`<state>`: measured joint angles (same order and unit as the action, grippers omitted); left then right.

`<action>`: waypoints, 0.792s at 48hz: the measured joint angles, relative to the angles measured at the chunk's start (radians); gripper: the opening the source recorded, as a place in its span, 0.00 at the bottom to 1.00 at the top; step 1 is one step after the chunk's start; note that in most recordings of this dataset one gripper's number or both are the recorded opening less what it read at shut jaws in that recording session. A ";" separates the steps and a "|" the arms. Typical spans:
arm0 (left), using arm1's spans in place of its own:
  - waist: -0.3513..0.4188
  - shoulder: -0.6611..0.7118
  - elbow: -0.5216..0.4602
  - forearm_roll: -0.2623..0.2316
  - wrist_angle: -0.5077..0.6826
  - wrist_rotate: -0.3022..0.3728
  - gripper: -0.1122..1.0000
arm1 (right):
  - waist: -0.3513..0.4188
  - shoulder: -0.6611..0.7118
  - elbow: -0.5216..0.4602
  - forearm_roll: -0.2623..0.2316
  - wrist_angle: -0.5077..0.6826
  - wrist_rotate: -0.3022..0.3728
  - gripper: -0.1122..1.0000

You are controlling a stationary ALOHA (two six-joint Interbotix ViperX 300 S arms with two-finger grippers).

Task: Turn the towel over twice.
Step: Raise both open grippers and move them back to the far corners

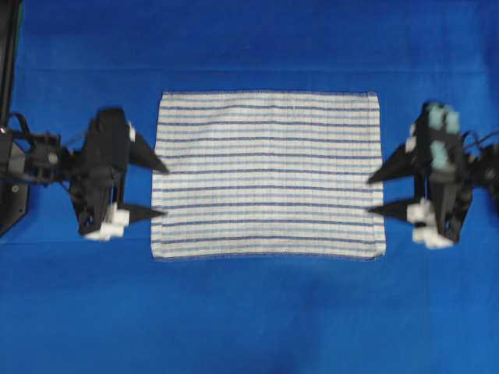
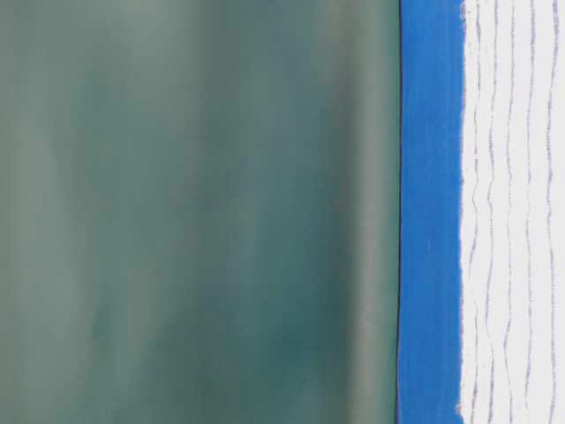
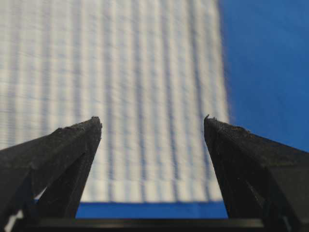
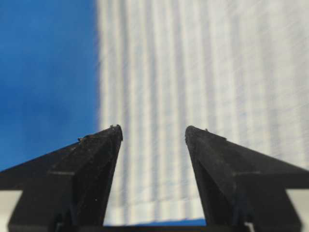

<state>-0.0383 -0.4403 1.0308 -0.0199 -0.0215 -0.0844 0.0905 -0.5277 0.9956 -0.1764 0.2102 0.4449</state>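
The towel (image 1: 269,174), white with thin dark and light blue stripes, lies flat and spread out in the middle of the blue-covered table. My left gripper (image 1: 164,190) stands open at the towel's left edge, its fingertips just at the hem, nothing between them. My right gripper (image 1: 373,194) stands open at the right edge in the same way. The left wrist view has the towel (image 3: 125,92) stretching away beyond the open gripper (image 3: 152,121). From the right wrist, the towel (image 4: 203,87) lies past the open gripper (image 4: 153,129). The table-level view catches a strip of towel (image 2: 516,212).
A plain blue cloth (image 1: 249,312) covers the table on all sides of the towel. A black stand (image 1: 9,62) rises at the far left edge. A grey-green backdrop (image 2: 194,212) stands behind the table.
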 measured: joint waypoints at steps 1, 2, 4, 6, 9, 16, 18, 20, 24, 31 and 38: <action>0.012 -0.008 0.000 0.000 0.000 0.006 0.83 | -0.011 -0.011 0.002 -0.009 0.002 0.000 0.65; 0.023 -0.015 0.000 0.000 0.000 0.011 0.83 | -0.023 -0.020 0.002 -0.017 0.002 0.000 0.65; 0.043 -0.029 0.000 0.000 -0.003 0.026 0.83 | -0.044 -0.040 0.006 -0.035 0.002 0.000 0.65; 0.058 -0.043 0.000 0.000 -0.006 0.040 0.83 | -0.069 -0.057 0.009 -0.051 0.002 0.000 0.65; 0.074 -0.061 0.006 0.000 -0.012 0.060 0.83 | -0.103 -0.078 0.014 -0.071 0.002 0.000 0.65; 0.101 -0.098 0.025 0.000 -0.026 0.094 0.83 | -0.164 -0.097 0.020 -0.094 0.003 0.000 0.65; 0.106 -0.101 0.028 0.000 -0.026 0.095 0.83 | -0.172 -0.095 0.018 -0.097 0.003 0.000 0.65; 0.107 -0.103 0.028 0.000 -0.026 0.098 0.83 | -0.178 -0.094 0.018 -0.100 0.005 0.000 0.65; 0.117 -0.097 0.028 0.000 -0.026 0.100 0.83 | -0.193 -0.083 0.020 -0.100 0.005 0.000 0.65; 0.187 -0.064 0.029 0.000 -0.031 0.098 0.83 | -0.265 -0.040 0.021 -0.109 0.005 0.000 0.65; 0.278 -0.008 0.037 0.000 -0.049 0.100 0.83 | -0.371 0.026 0.031 -0.132 0.003 0.000 0.65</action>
<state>0.2393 -0.4479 1.0677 -0.0199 -0.0706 0.0153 -0.2807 -0.5016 1.0262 -0.3083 0.2132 0.4449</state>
